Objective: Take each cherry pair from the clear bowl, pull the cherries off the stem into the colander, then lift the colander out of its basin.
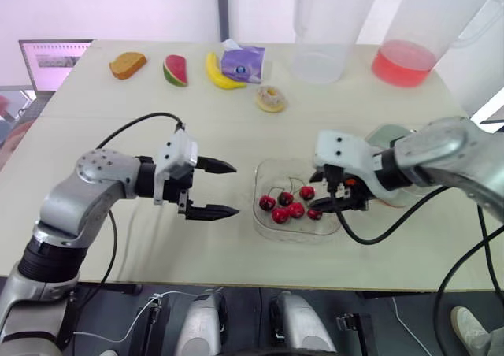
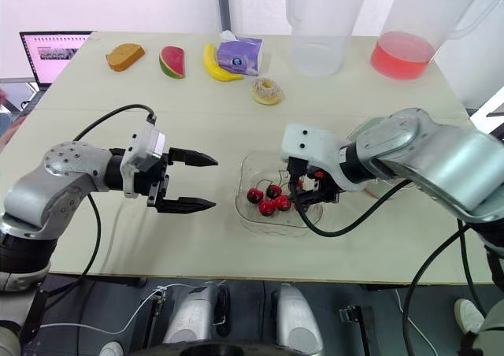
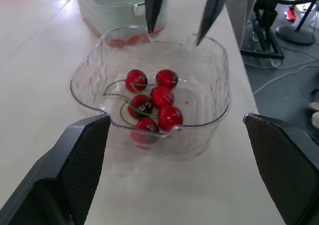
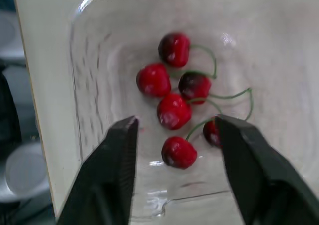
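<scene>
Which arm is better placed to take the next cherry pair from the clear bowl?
Right. The right gripper hangs over the clear bowl, open fingers pointing down at the cherries; the left gripper, also open, hovers beside the bowl, outside it.

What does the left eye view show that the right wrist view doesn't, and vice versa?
Left eye view adds: the left gripper, open, apart from the clear bowl on its left. It also has bread, a watermelon slice, a banana, a tissue pack and a donut along the far side of the table, plus a clear pitcher, a pitcher with red liquid and a laptop.
Right wrist view adds: a closer look at the green stems joining the cherries.
Shared: the bowl, six cherries, and the right gripper, open, aimed into it.
</scene>
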Motion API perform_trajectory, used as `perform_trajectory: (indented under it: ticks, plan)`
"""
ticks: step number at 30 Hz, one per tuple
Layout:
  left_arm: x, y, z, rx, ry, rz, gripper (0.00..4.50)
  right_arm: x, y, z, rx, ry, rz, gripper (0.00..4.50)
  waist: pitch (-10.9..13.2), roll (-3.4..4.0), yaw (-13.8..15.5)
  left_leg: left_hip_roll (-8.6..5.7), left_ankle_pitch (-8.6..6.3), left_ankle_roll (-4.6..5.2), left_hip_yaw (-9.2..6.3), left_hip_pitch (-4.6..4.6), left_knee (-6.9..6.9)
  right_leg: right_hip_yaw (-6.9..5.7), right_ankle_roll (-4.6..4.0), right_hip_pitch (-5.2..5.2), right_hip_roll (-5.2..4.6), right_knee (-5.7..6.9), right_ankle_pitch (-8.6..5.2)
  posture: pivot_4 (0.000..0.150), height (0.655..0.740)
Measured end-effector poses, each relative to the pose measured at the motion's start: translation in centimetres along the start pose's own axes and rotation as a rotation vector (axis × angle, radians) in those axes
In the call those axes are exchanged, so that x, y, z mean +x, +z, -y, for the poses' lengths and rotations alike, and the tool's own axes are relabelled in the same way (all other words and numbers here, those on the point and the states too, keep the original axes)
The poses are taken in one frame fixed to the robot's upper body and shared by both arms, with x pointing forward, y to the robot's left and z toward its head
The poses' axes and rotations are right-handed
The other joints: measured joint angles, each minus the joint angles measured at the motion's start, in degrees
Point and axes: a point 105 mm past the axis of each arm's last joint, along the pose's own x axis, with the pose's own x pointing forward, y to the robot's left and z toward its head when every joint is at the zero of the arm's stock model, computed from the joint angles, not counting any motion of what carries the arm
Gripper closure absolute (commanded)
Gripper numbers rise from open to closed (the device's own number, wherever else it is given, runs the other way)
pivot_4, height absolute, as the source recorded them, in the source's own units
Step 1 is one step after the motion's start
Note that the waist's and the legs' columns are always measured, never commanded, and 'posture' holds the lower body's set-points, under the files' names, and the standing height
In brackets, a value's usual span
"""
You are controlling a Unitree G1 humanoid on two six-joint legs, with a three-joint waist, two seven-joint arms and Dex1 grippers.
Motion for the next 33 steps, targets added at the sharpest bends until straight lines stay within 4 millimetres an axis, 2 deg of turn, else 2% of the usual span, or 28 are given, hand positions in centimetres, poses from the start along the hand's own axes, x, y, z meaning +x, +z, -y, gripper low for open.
perform_trajectory:
  ticks: [19,33]
  plan:
    - [0.7,0.2,0.0,-0.012,0.028,0.026,0.00,4.1,-3.2,0.9,-0.138,0.092,-0.251,1.77,0.00,0.00,-0.01,0.01,0.02,-0.03,-0.02,0.02,0.03,-0.03,0.01,0.00,0.05,0.08,0.00,0.150,0.7400]
    - [0.9,0.3,0.1,-0.033,0.032,0.039,0.00,5.1,-4.4,1.5,-0.225,0.093,-0.354,1.77,0.00,0.00,0.03,0.00,0.02,-0.04,-0.04,0.02,0.06,-0.05,0.00,0.00,0.05,0.14,0.00,0.150,0.7400]
